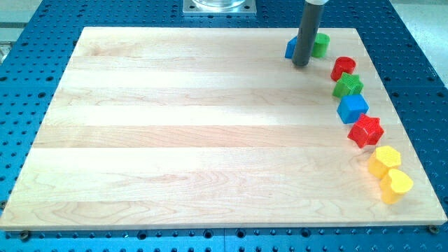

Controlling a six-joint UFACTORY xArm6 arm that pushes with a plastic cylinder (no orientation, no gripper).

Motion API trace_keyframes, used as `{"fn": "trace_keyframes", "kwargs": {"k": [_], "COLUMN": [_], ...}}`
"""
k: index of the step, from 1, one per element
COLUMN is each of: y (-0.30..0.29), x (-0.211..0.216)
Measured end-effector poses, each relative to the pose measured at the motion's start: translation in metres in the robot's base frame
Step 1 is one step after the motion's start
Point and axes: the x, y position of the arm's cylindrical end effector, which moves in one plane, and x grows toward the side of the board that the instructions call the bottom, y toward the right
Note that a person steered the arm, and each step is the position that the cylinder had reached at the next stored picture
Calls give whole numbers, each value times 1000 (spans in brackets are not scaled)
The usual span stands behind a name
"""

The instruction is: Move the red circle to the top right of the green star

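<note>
The red circle [343, 68] lies near the board's right edge, touching the green star [348, 86] just below it. My tip [300, 64] stands at the view's top, left of the red circle by about a block's width. The rod partly hides a blue block [290, 48] on its left and stands against a green block [320, 45] on its right.
Below the green star a curved row runs down the right edge: a blue cube [352, 108], a red star [366, 131], a yellow hexagon [384, 160] and a yellow heart-like block [397, 185]. The wooden board [196, 133] rests on a blue perforated table.
</note>
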Motion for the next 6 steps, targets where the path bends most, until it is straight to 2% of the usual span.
{"fn": "trace_keyframes", "kwargs": {"k": [3, 4, 6], "y": [-61, -56, -27], "x": [-8, -18, 45]}}
